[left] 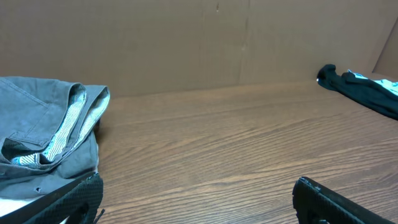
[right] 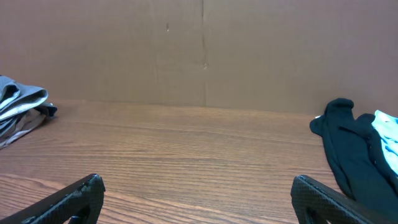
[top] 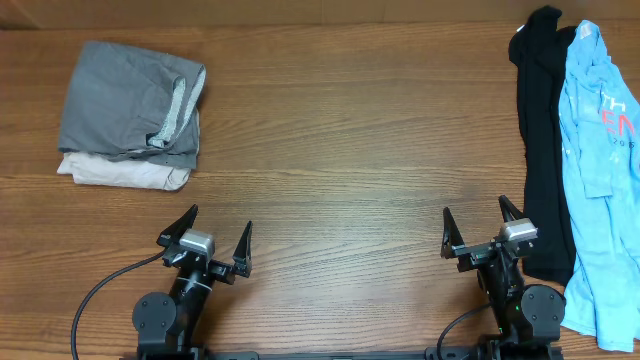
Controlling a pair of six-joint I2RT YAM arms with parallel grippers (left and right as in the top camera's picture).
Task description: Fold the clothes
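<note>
The light sky-blue T-shirt (top: 600, 170) with red and white lettering lies stretched along the table's right edge, partly cut off by the frame. A sliver of it shows in the right wrist view (right: 388, 134) and the left wrist view (left: 379, 82). My left gripper (top: 215, 232) is open and empty near the front left, far from the shirt. My right gripper (top: 478, 222) is open and empty at the front right, just left of the garments. Both show wide-apart fingers in their wrist views, the left gripper (left: 198, 199) and the right gripper (right: 198, 199).
A long black garment (top: 543, 140) lies beside the blue shirt on its left, between it and my right gripper. A folded grey garment (top: 130, 100) sits on a folded beige one (top: 120, 172) at the back left. A brown wall (right: 199, 50) stands behind the wooden table (top: 340, 160).
</note>
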